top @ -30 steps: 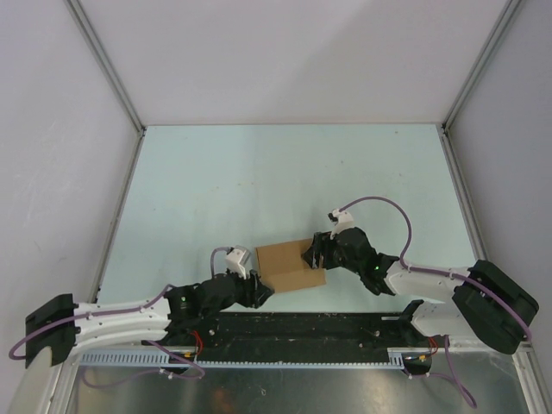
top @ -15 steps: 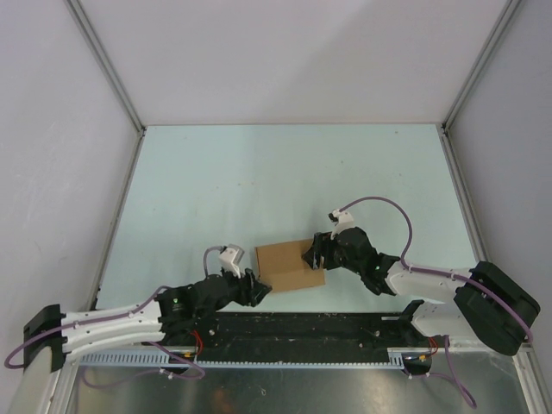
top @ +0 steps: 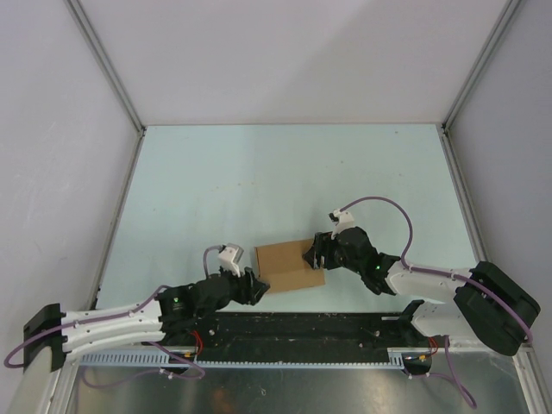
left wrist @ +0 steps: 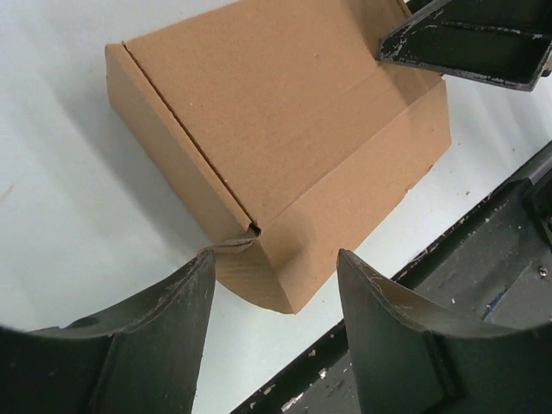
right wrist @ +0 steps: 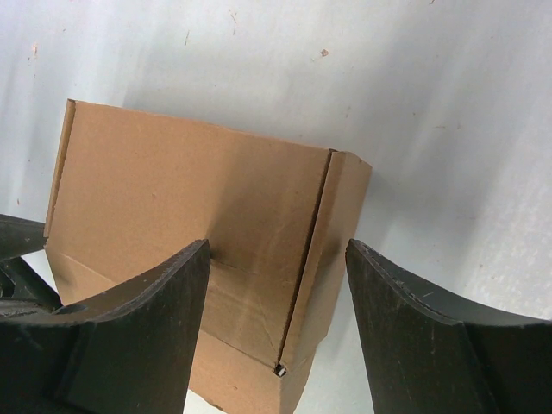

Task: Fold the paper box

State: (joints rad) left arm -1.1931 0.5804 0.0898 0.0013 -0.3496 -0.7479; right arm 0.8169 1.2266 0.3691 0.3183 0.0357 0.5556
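where paper box (top: 285, 267) rests, right gripper (top: 310, 256) straddles it.

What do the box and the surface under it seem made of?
The paper box: thin tan cardboard, matte, with faint ribbing and crease lines. The table: smooth pale blue-green sheet, lightly scuffed; likely painted or laminate, unclear which.

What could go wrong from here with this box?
1. A small tab pokes out at the near corner of the paper box; that flap may spring open.
2. The open left hand sits right at that corner and might crush it if it advances.
3. The box lies close to the black rail; a push from the right hand could jam it there.
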